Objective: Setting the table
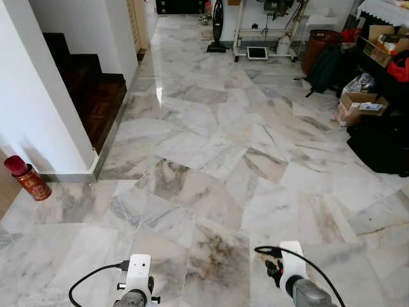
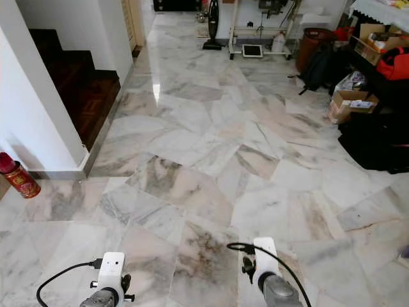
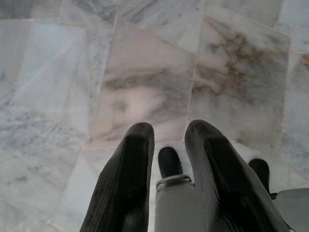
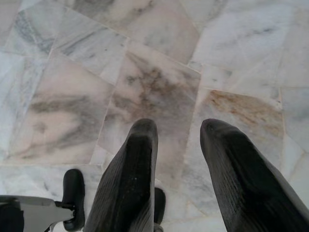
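Observation:
No tableware is in sight. Both arms hang low over a marble floor (image 1: 211, 147). My left arm (image 1: 135, 284) and right arm (image 1: 295, 276) show at the near edge of the head views. In the left wrist view, my left gripper (image 3: 170, 130) is open with only floor tiles beyond its black fingers (image 3: 130, 174). In the right wrist view, my right gripper (image 4: 179, 126) is open wider, with nothing between its fingers (image 4: 133, 169).
A white wall (image 1: 38, 109) and dark wooden stairs (image 1: 89, 89) stand on the left, with a red canister (image 1: 29, 180) at the wall's foot. Cardboard boxes (image 1: 358, 107), black bags (image 1: 383, 144) and a backpack (image 1: 329, 67) line the right. A vacuum (image 1: 217, 29) stands far ahead.

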